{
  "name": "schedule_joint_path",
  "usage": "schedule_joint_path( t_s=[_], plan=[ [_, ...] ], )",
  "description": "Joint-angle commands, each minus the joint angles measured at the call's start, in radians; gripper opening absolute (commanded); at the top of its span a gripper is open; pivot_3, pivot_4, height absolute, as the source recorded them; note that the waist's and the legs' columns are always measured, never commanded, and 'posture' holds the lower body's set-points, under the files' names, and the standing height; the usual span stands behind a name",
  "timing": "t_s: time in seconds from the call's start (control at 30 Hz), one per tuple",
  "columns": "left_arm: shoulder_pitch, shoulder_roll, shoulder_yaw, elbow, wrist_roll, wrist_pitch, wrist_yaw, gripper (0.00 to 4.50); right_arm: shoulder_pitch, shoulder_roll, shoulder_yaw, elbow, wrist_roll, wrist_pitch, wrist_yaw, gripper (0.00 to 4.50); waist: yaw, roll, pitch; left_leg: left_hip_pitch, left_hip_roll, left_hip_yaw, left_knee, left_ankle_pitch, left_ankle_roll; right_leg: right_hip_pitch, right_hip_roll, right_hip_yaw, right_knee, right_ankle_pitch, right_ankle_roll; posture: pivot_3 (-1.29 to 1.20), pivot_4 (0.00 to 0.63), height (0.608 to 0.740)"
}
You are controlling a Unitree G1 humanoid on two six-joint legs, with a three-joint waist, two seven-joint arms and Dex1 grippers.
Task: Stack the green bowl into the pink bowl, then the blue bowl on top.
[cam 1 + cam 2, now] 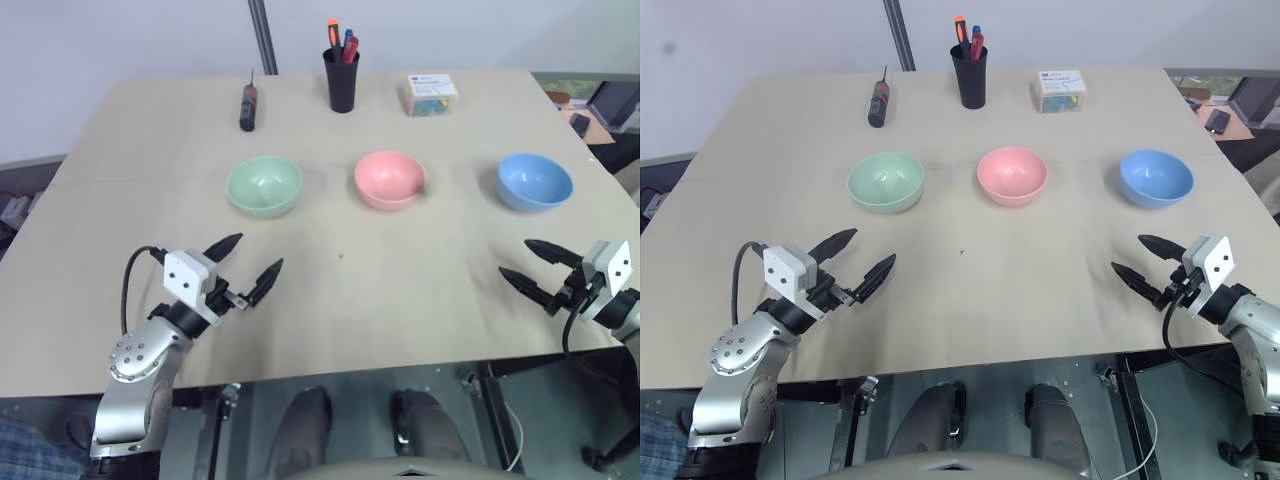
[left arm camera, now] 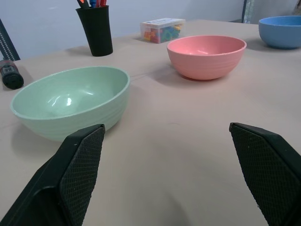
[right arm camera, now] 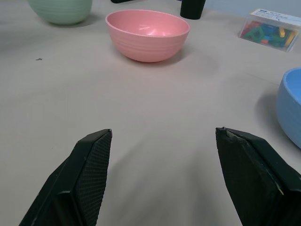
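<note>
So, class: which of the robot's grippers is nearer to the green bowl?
Left. The left gripper hovers open just in front of the green bowl, on the robot's side of it. The right gripper is open far across the table, in front of the blue bowl.

The beige table carries the green bowl, pink bowl, blue bowl; behind: screwdriver, pen cup, plastic box.
</note>
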Motion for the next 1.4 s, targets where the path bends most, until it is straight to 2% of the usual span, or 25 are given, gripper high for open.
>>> schedule_joint_path(
  t_s=[0.03,0.8,0.97,1.17,1.27,1.4],
  plan=[
    [-0.01,-0.001,0.002,-0.002,-0.006,-0.025,-0.007,4.5,-0.009,-0.003,-0.041,-0.006,0.006,-0.028,0.0,3.7,0.0,0.0,0.0,0.0,0.0,0.0,0.0,0.0,0.0,0.0,0.0,0.0,0.0,0.0,0.0,0.0,0.15,0.74],
    [-0.011,-0.016,0.012,0.005,-0.056,-0.038,-0.058,4.5,-0.03,-0.006,-0.027,0.02,-0.004,-0.042,0.004,3.7,0.0,0.0,0.0,0.0,0.0,0.0,0.0,0.0,0.0,0.0,0.0,0.0,0.0,0.0,0.0,0.0,0.15,0.74],
    [-0.001,-0.021,0.018,-0.009,-0.125,-0.037,-0.105,4.5,-0.054,-0.011,0.003,-0.015,-0.015,-0.027,0.006,3.7,-0.001,0.0,0.0,0.0,0.0,0.0,0.0,0.0,0.0,0.0,0.0,0.0,0.0,0.0,0.0,0.0,0.15,0.74],
    [0.01,-0.017,0.025,-0.028,-0.209,-0.03,-0.16,4.5,-0.208,-0.042,0.123,-0.08,-0.117,0.074,-0.044,3.7,-0.004,0.0,0.0,0.001,0.0,0.001,0.0,0.0,0.0,0.0,0.0,0.001,0.002,0.0,0.0,0.0,0.15,0.74],
    [0.01,-0.024,0.021,-0.025,-0.23,-0.039,-0.183,4.5,-0.415,-0.013,0.263,-0.092,-0.181,0.181,-0.054,3.7,-0.007,0.0,0.0,0.001,0.0,0.001,0.001,0.0,0.0,-0.001,0.0,0.001,0.003,0.0,0.0,0.0,0.15,0.74],
    [-0.002,-0.028,0.024,-0.028,-0.251,-0.038,-0.19,4.5,-0.576,0.047,0.388,-0.032,-0.257,0.2,-0.045,3.7,-0.005,0.0,0.0,0.001,0.0,0.001,0.002,0.0,0.0,-0.001,0.001,0.001,0.005,0.001,-0.001,0.0,0.15,0.74]
  ],
)
